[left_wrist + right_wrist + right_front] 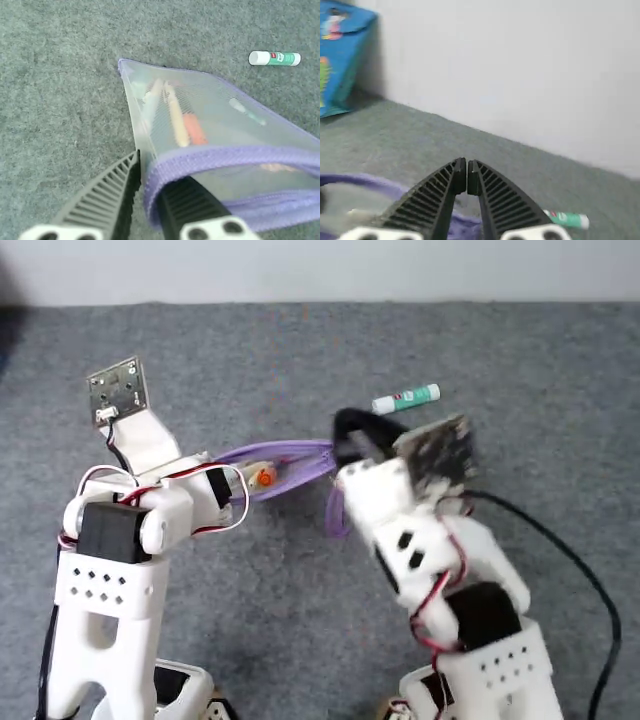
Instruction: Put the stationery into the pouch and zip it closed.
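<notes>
Low in the left wrist view, the left pincer (150,172) is clenched on the purple zip edge of the pouch (200,125), which lies mid-bench with pens (176,120) inside. The right pincer (466,167) hovers over it, clenched on nothing visible. Farther off, upper right, the glue stick (274,58) lies on the bench (60,75). Filling looks unfinished. Next, the right pincer should release and fetch the glue stick before any zipping.

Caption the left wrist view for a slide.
Left tool grips the pouch by its purple rim; stationery inside, glue stick outside.
</notes>
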You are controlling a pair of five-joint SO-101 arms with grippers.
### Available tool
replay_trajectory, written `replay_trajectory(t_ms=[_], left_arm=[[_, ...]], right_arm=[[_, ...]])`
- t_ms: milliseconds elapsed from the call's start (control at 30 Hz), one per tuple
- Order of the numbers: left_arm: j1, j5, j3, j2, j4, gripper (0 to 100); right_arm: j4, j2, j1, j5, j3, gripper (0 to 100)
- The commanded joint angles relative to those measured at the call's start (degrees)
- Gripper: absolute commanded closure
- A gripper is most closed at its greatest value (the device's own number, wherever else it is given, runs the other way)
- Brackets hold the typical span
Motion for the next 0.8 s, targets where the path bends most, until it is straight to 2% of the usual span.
replay_trajectory(t_ms=[0,300,500,767], left_arm=[[0.2,0.6,-0.6,0.1,-1.2,99],[0.1,0.6,-0.6,0.1,-1.3,99],[0.1,0.6,-0.5,0.1,-1.3,99],[0.2,0.6,-0.5,0.1,-1.3,99]], right_arm=[[0.7,5.3,5.3,-6.6,-6.0,99.1],[0.7,32.3,12.4,-19.3,-22.6,99.1],[0.0,53.5,16.8,-23.4,-36.4,99.1],[0.7,84.1,21.3,-26.5,-62.2,99.1]])
